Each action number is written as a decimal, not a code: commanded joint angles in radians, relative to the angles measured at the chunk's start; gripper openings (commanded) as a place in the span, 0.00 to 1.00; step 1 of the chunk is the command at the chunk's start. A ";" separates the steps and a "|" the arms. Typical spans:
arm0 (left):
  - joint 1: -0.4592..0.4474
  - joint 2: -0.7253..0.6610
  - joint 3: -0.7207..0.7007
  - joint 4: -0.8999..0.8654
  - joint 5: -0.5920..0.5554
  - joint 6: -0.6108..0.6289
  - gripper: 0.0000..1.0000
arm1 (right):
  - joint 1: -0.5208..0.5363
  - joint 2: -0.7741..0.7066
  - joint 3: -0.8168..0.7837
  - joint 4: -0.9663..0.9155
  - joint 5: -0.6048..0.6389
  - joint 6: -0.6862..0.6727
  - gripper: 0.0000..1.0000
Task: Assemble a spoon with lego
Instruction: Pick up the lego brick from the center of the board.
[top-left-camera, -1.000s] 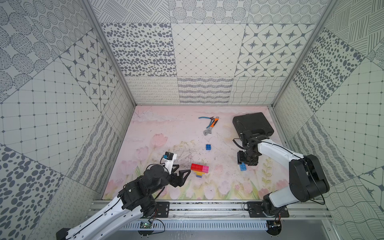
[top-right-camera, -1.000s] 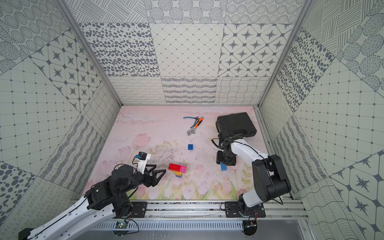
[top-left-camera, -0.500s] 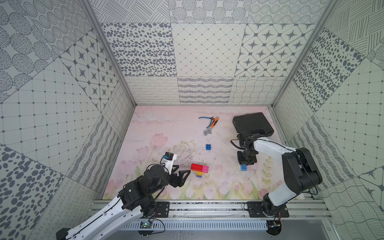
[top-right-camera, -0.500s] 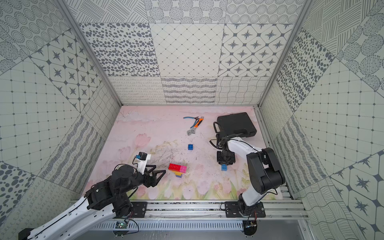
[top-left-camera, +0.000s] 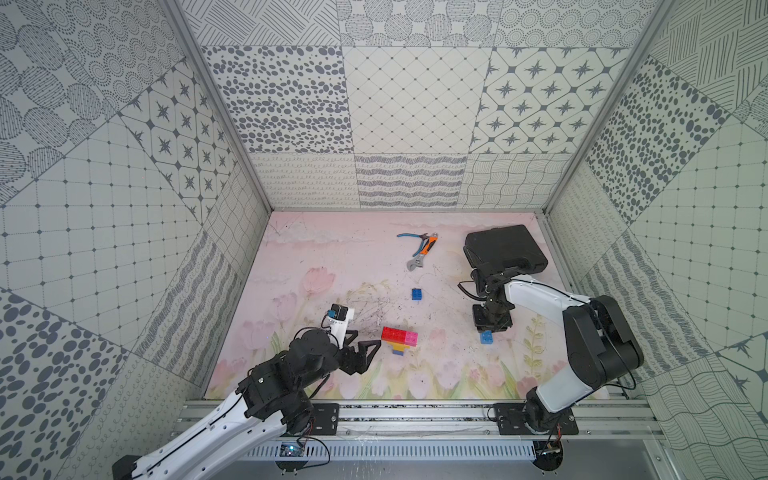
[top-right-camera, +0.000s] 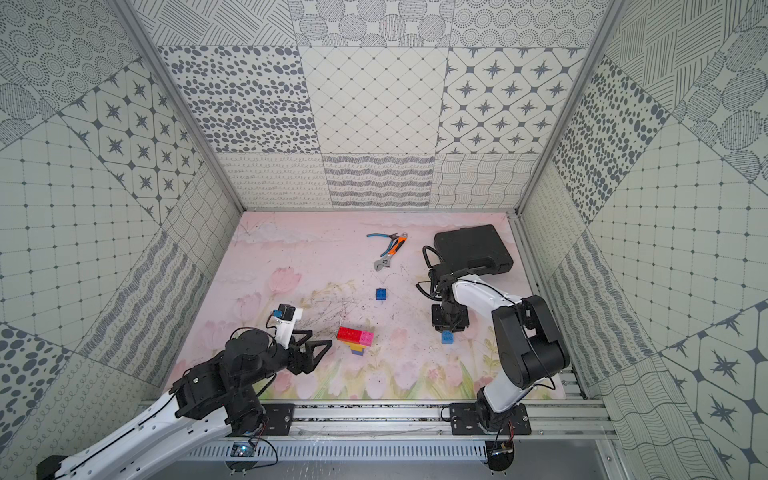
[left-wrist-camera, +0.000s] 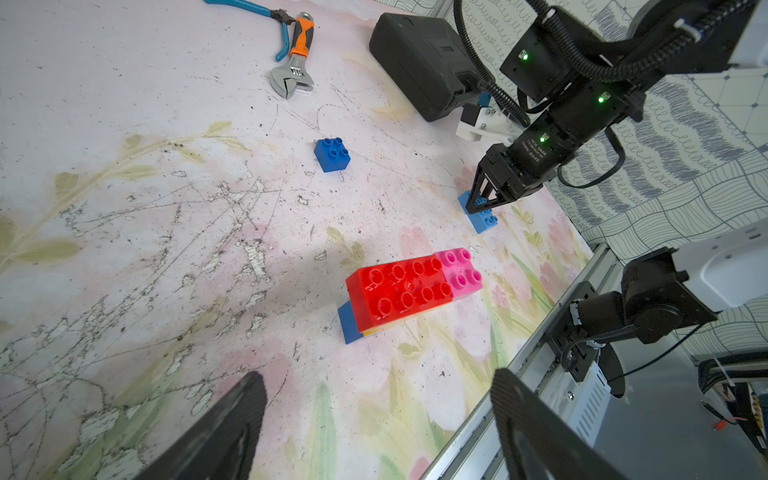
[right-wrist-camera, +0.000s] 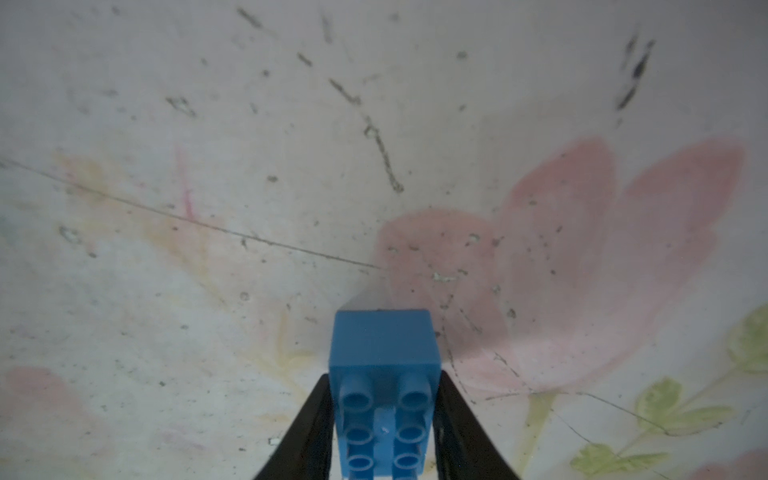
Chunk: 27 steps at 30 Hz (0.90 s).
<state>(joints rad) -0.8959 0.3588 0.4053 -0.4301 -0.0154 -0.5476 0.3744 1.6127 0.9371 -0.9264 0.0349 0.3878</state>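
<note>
The partly built spoon lies near the front middle of the mat. Its red and pink bricks sit on top of yellow and blue ones. My left gripper hovers just left of it, open, with nothing between the fingers. A light blue oblong lego brick rests on the mat to the right. My right gripper points down onto it, fingers pressed against both long sides. A dark blue square brick lies loose further back.
An orange-handled wrench and blue-handled pliers lie at the back middle. A black case stands at the back right, behind the right arm. A metal rail runs along the front edge.
My right gripper has come down over the light blue brick and closed on its sides, while its elbow shifted slightly left. The left arm and the other bricks have not moved.
</note>
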 joint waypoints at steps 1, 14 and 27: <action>-0.013 0.003 0.004 0.010 -0.021 0.004 0.87 | 0.009 -0.002 0.003 -0.012 -0.001 0.006 0.44; -0.012 -0.001 0.001 0.013 -0.021 0.003 0.87 | 0.025 -0.010 -0.011 -0.008 -0.006 0.010 0.25; -0.012 0.173 0.034 0.103 -0.059 -0.042 0.86 | 0.205 -0.106 0.334 -0.171 -0.021 -0.138 0.12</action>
<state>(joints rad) -0.8959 0.4644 0.4084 -0.4057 -0.0368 -0.5697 0.5240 1.5421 1.1774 -1.0336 0.0425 0.3317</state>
